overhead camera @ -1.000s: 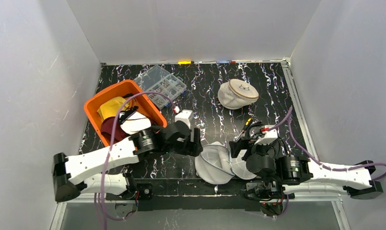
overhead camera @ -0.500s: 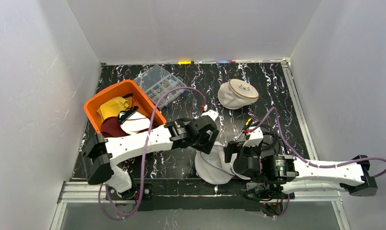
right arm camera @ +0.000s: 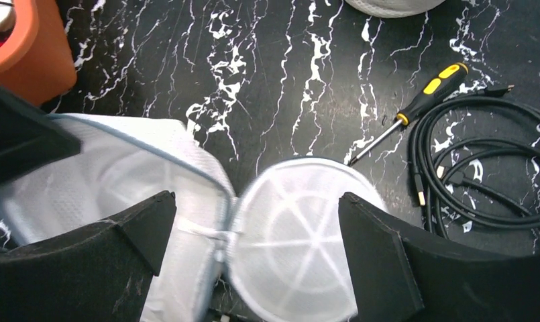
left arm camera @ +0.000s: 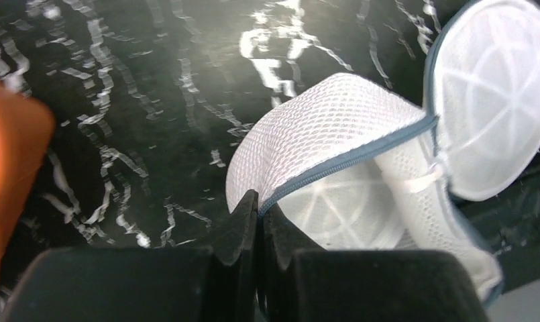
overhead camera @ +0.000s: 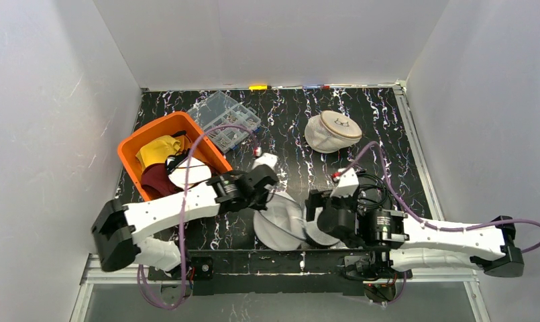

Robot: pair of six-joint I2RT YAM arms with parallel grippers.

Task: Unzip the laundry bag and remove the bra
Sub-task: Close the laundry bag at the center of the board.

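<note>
Top external view: the bag [overhead camera: 280, 225] lies open at the near edge of the table [overhead camera: 287, 114], between the two grippers. Its two mesh halves are spread apart. No bra can be made out inside; only mesh and white ribs show.

Left gripper [left arm camera: 257, 204]: fingers [left arm camera: 243, 221] pressed together on the grey zipper edge of the bag's left half. A second ago these fingers stood apart, left of the bag and clear of it. Half a second ago they were over its far edge. The bag has since shifted left along the near edge.

Right gripper [right arm camera: 253, 201]: jaws spread wide, one over each half of the bag, gripping nothing. Their spread is unchanged from a second ago. The right arm has moved left with the bag.

Behind the right gripper, a yellow-handled screwdriver [right arm camera: 424, 100] lies just beside a coiled black cable [right arm camera: 481, 168].

Further back on the left, the orange bin [overhead camera: 149, 129] holds yellow, maroon and white garments. A clear box [overhead camera: 227, 121] sits against its far side. A second mesh bag [overhead camera: 331, 131], closed, rests far right of centre. These three have not moved.
</note>
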